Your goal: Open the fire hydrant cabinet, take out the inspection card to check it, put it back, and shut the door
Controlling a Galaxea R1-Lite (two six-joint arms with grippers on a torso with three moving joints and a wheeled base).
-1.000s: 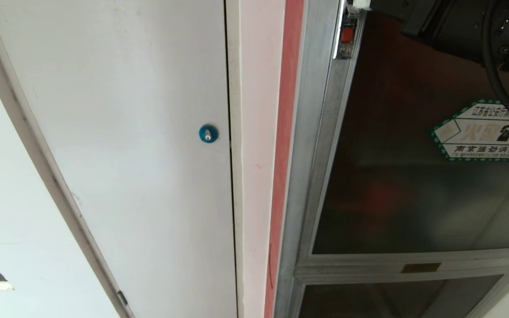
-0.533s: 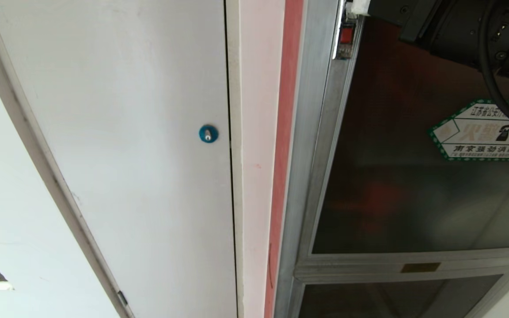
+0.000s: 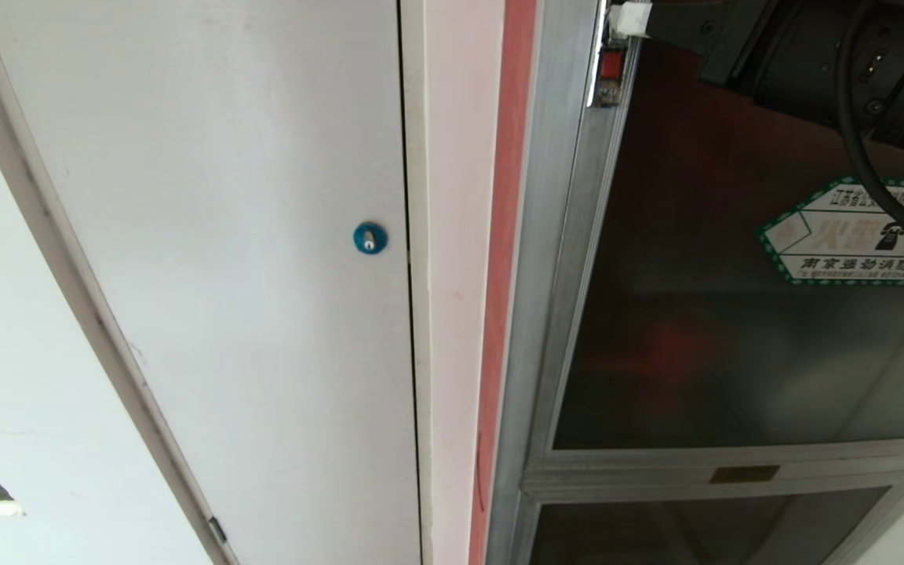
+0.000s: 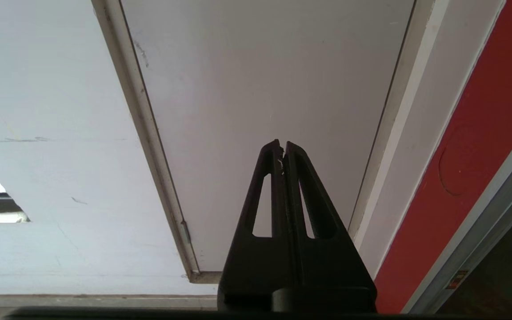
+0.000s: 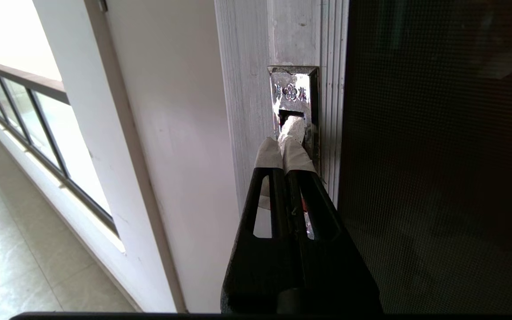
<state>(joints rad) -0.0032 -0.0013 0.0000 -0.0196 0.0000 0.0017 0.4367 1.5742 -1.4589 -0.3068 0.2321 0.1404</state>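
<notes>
The fire hydrant cabinet, a silver aluminium frame, fills the head view from 12 to 5 o'clock. Behind its dark tinted glass only a dim red glow shows; what is inside cannot be made out. The door appears to sit in the frame, with a green-bordered white hexagonal sticker at 3 o'clock and a small red latch on its edge near 1 o'clock. The inspection card is not visible.

The right gripper reaches in from 1 o'clock, its white-wrapped fingertips pressed together and poked into the shiny metal latch recess on the door edge.

The left gripper hangs parked, fingers pressed together on nothing, pointing at the plain white door with a blue round lock at 9 o'clock.
</notes>
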